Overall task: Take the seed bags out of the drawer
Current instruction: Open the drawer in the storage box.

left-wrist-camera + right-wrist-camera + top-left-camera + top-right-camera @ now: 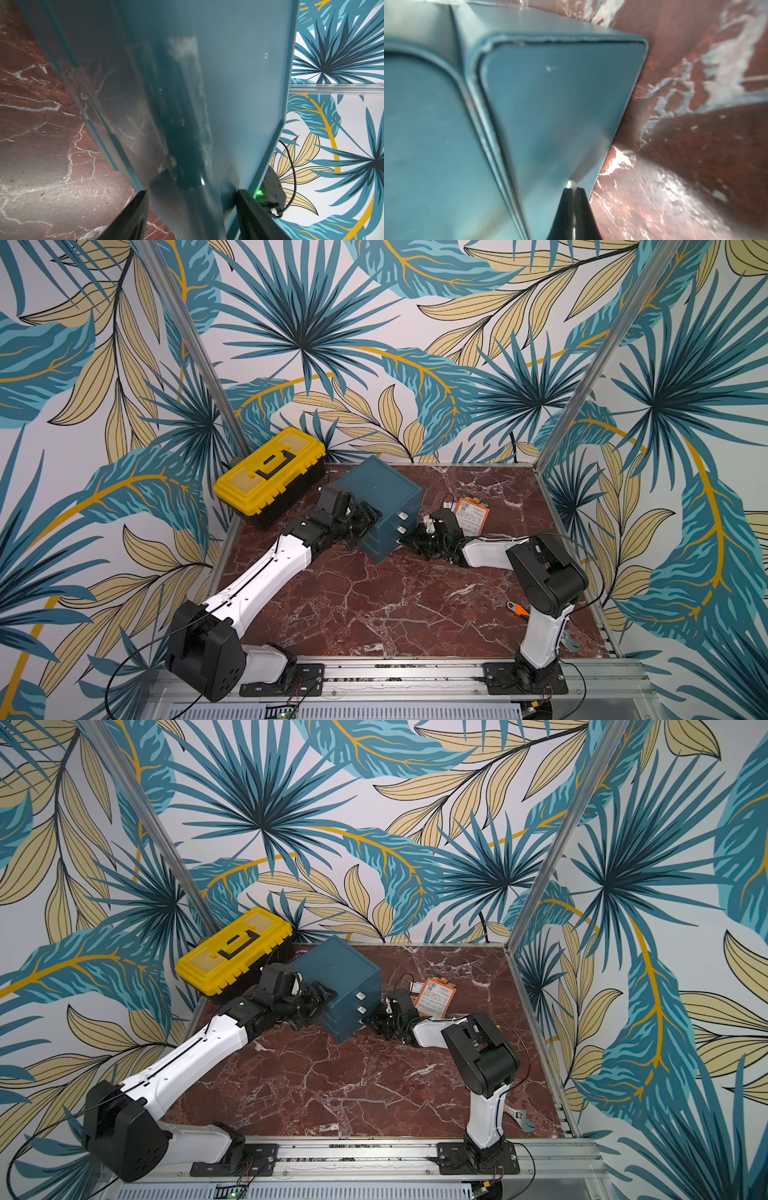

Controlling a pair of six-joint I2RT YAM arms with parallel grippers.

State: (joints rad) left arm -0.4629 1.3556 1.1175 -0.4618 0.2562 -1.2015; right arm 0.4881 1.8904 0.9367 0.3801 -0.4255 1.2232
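A teal drawer cabinet (378, 485) (338, 965) stands at the back middle of the marble table, its three drawers closed. My left gripper (365, 516) (191, 193) clasps the cabinet's left side, a finger on each face of the corner. At the lowest drawer front (550, 108), my right gripper (409, 540) (572, 189) is shut on the white handle (571, 184). Seed bags (471, 514) (434, 996), orange-and-white backs up, lie on the table right of the cabinet, behind my right wrist. Whatever the drawers hold is hidden.
A yellow toolbox (270, 468) sits at the back left, close to the left arm. An orange-handled tool (517, 609) lies by the right arm's base, near the table's right edge. Patterned walls close in the back and both sides.
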